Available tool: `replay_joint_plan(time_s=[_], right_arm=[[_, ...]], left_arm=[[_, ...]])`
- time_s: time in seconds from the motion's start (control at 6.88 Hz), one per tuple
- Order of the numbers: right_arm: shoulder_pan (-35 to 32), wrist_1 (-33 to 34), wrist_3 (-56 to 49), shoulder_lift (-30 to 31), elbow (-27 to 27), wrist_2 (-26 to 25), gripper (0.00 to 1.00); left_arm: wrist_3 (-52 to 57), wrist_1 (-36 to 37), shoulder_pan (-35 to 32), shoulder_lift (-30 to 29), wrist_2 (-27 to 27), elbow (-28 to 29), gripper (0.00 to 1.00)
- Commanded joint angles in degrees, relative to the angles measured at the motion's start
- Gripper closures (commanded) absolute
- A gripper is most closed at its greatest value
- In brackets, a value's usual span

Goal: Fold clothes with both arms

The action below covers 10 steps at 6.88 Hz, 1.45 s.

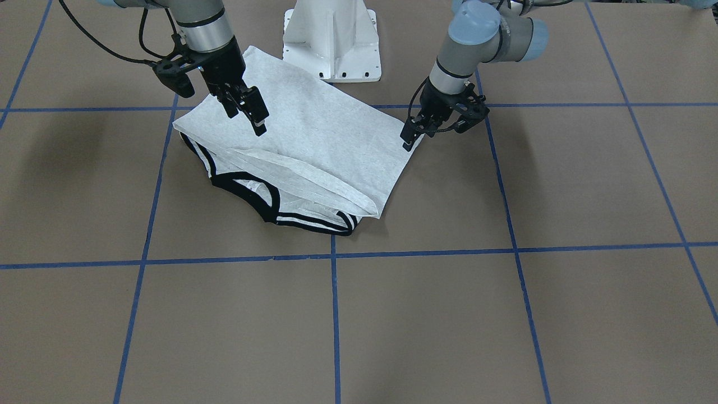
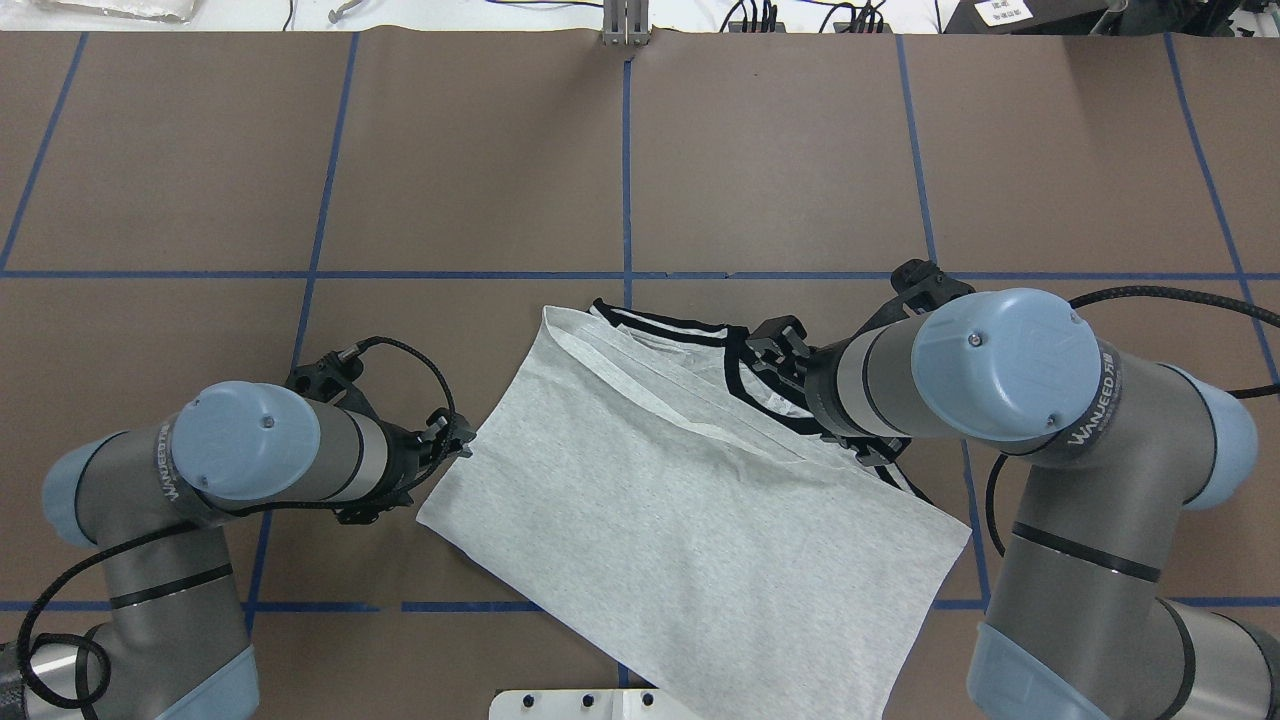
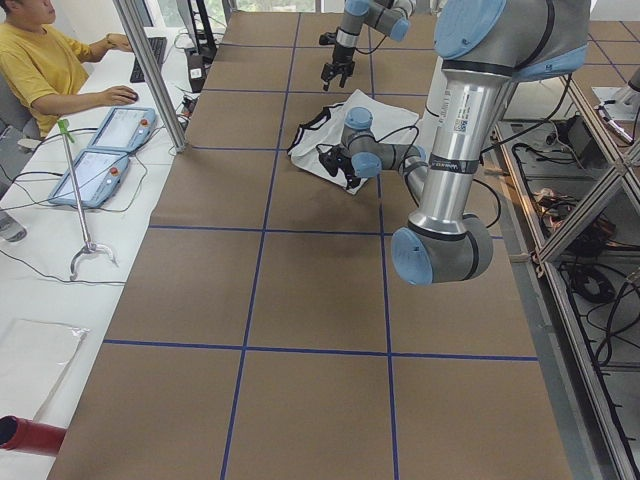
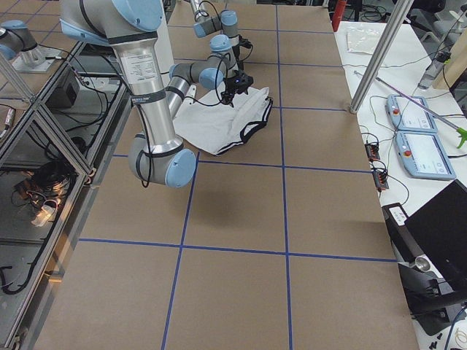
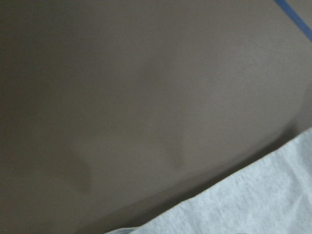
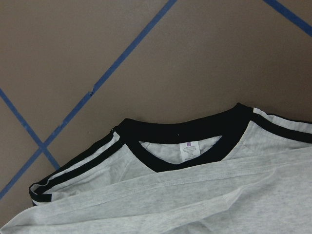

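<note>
T-shirt lies folded on the table, just in front of the white pedestal base, plain grey side up, skewed against the blue tape lines. 1 layer is laid over the body, and its hemmed edge runs diagonally just short of the black collar. The collar and the black-and-white shoulder stripes stick out from under that layer on the side away from my base. My right wrist view shows a white neck label inside the collar. My right gripper hangs over the grey panel, toward the shirt's edge on my right side, its 2 fingers spread with nothing between them. My left gripper is down at the shirt's corner on my left side, tip at the cloth edge. Its fingers are spread and hold no cloth. My left wrist view gives only bare table and a strip of grey cloth at lower right.
</note>
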<state>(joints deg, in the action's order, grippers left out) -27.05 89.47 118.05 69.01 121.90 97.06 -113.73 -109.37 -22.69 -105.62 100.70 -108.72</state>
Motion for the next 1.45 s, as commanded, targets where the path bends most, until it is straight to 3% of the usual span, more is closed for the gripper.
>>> replay_joint_plan(time_s=[0.0,0.44,0.58,0.73,0.87,1.31], right_arm=[[0.1,0.0,0.1,-1.1,-0.1,-0.1,0.00],[0.2,0.0,0.3,-2.1,-0.1,0.0,0.00],[0.2,0.0,0.6,-2.4,-0.1,0.0,0.00],[0.2,0.0,0.9,-3.5,-0.2,-0.1,0.00],[0.2,0.0,0.9,-3.7,-0.1,0.0,0.00],[0.2,0.0,0.9,-4.1,-0.2,-0.1,0.00]], left_arm=[[-0.2,1.4,1.8,0.1,-0.1,0.2,0.18],[-0.2,1.3,2.7,0.1,-0.1,1.1,0.30],[-0.2,1.4,2.7,-0.2,0.0,1.0,0.47],[0.0,1.4,2.7,0.0,0.1,0.8,0.91],[0.5,1.4,2.6,-0.1,0.1,0.9,1.00],[6.0,2.8,-1.2,-0.7,-0.1,0.5,1.00]])
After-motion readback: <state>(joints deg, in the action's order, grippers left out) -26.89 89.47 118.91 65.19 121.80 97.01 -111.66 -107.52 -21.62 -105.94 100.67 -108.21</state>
